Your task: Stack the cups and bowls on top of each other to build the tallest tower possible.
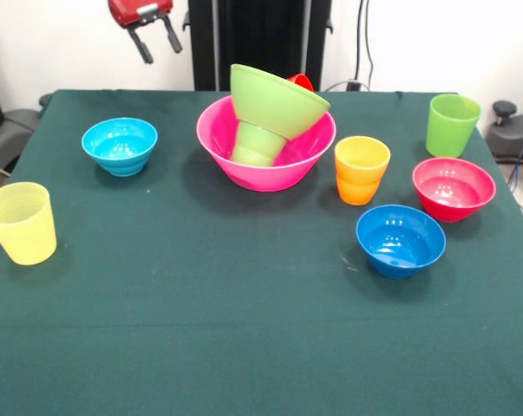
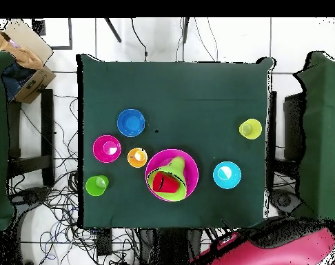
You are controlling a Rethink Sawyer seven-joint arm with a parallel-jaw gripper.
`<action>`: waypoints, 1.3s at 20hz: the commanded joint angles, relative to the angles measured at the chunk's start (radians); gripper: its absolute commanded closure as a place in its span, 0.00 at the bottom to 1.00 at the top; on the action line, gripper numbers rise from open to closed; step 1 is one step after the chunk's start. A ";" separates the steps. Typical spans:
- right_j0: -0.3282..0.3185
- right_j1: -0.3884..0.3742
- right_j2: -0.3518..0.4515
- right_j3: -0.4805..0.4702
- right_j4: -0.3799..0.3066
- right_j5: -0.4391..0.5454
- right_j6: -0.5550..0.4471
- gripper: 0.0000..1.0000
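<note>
The tower [image 1: 270,130] stands in the upper middle of the front view: the lime green bowl [image 1: 278,102] leans tilted on the small green cup [image 1: 258,143] inside the large pink bowl [image 1: 244,165], with the red cup [image 1: 301,81] inside the lime green bowl. The gripper [image 1: 155,38] hangs at the upper left, fingers apart and holding nothing. The other cups and bowls stand separately on the table [image 1: 244,329].
</note>
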 commanded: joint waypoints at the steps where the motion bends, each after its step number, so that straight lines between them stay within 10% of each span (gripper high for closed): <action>1: 0.019 -0.015 0.160 -0.076 -0.035 -0.029 0.176 0.00; 8: 0.103 -0.016 0.101 -0.057 0.069 0.128 0.070 0.00; 16: -0.003 -0.029 0.157 -0.021 -0.014 -0.088 -0.358 0.00; 22: 0.001 -0.046 0.143 -0.012 -0.032 -0.102 0.038 0.00; 26: 0.094 -0.086 0.106 0.013 0.097 0.031 0.043 0.00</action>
